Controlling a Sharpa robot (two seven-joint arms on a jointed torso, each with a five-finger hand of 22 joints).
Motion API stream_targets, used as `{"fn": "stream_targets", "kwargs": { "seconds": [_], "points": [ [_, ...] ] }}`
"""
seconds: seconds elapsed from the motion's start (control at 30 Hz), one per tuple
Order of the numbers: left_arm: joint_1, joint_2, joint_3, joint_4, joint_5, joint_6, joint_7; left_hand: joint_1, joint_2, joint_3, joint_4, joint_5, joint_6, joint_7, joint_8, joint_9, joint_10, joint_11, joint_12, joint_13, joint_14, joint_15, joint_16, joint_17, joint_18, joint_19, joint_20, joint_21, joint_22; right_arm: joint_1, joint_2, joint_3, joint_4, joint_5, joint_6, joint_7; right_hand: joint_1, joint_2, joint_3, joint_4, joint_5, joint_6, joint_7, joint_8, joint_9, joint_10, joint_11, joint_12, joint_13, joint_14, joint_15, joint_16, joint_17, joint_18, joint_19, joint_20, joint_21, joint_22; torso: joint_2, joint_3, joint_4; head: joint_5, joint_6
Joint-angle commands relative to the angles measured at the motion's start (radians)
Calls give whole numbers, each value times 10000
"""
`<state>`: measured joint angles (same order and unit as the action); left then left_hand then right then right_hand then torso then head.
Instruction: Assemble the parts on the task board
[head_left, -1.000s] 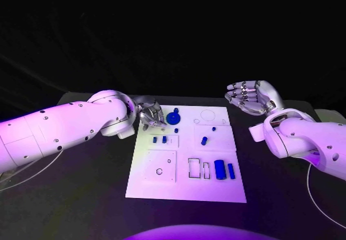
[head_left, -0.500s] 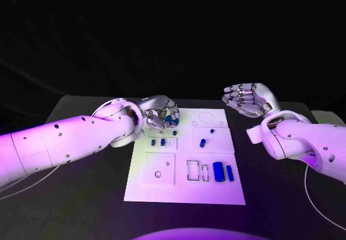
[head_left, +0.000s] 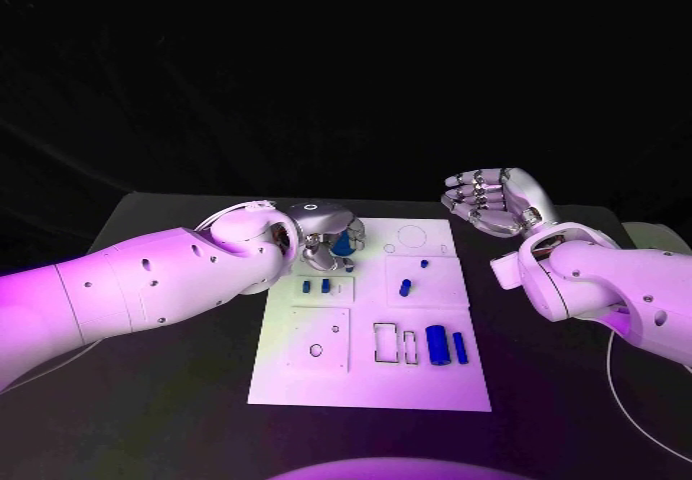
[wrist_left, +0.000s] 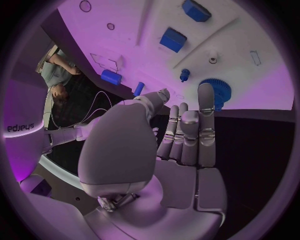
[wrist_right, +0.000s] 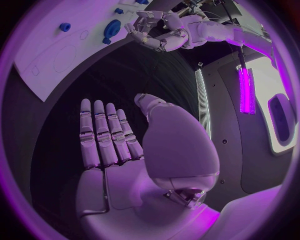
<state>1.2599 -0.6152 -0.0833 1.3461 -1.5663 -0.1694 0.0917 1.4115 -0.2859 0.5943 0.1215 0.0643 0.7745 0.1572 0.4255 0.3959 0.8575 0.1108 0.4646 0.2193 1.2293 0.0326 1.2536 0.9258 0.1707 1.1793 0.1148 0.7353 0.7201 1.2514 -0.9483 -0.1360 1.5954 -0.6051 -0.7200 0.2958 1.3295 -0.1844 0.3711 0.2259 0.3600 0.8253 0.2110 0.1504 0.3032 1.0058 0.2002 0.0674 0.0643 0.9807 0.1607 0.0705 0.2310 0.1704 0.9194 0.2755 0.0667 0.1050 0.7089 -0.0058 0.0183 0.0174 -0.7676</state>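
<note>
The left arm has swung further in over the far left corner of the task board (head_left: 368, 385) since a second ago, and its hand has turned so its back now faces up. The black table (head_left: 159, 400) carries the white board at its middle. The left hand (head_left: 326, 243) hangs over that corner with fingers curled, grasping nothing; in its wrist view the fingertips (wrist_left: 207, 92) lie just beside a blue gear (wrist_left: 217, 92), and I cannot tell if they touch it. The right hand (head_left: 490, 201) hovers off the board's far right corner, fingers loosely spread, empty. Two blue cylinders (head_left: 437, 344) lie side by side near the board's near right; smaller blue pegs (head_left: 407, 286) sit mid-board.
</note>
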Motion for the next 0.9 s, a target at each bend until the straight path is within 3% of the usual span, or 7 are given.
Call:
{"fn": "stream_targets", "kwargs": {
  "seconds": [0.03,0.23,0.3,0.43,0.9],
  "points": [
    [-4,109,3,-78,-809,785,32,-114,25,-101,-13,-19,76,-12,-54,-38,93,-14,-62,-42,183,4,191,182,131,75,16,66,30,-4,19,1,4,-149,137,57,97,30,1,-44,64,87,468,-55,-12,52,2,-29,-9,54,25,-16,-16,138,19,-29,8,-15,-7,5,11,-7,-7],
    [-6,288,0,-250,-919,1128,-8,-130,105,-79,-109,-9,338,-54,-120,-161,402,-38,-150,-213,489,-13,688,636,-7,459,6,894,804,-4,44,1,1,-156,129,53,111,21,1,-60,66,85,473,-62,-16,46,5,-32,-10,53,26,-18,-24,138,19,-29,7,-23,3,-2,5,-24,-20],
    [-8,345,-3,-309,-931,1172,-19,-165,113,7,-151,-4,472,-98,-176,-232,595,-81,-211,-303,703,-61,982,963,-147,798,-15,1660,1539,-4,48,1,0,-156,127,54,111,21,1,-60,66,85,473,-62,-16,46,5,-32,-10,53,26,-18,-24,138,19,-29,7,-23,2,-2,4,-24,-20],
    [-20,486,-12,-489,-956,1222,-30,-154,139,121,-215,-6,567,-103,-226,-287,722,-98,-277,-375,735,-58,1087,1001,-240,998,-33,2210,2071,-4,63,1,-4,-157,129,55,114,20,0,-65,68,86,477,-65,-17,44,7,-33,-11,53,26,-19,-29,137,20,-29,7,-28,10,-2,0,-30,-17],
    [-38,719,-17,-836,-1016,1658,-167,-172,172,410,-405,-6,855,-144,-290,-378,1025,-135,-431,-529,924,-84,1361,1203,-359,1176,-49,3000,2836,-5,62,2,16,-158,128,54,113,23,0,-66,71,89,482,-68,-19,43,10,-33,-11,55,27,-19,-35,137,22,-28,7,-36,0,1,12,-76,-71]
  ]
}}
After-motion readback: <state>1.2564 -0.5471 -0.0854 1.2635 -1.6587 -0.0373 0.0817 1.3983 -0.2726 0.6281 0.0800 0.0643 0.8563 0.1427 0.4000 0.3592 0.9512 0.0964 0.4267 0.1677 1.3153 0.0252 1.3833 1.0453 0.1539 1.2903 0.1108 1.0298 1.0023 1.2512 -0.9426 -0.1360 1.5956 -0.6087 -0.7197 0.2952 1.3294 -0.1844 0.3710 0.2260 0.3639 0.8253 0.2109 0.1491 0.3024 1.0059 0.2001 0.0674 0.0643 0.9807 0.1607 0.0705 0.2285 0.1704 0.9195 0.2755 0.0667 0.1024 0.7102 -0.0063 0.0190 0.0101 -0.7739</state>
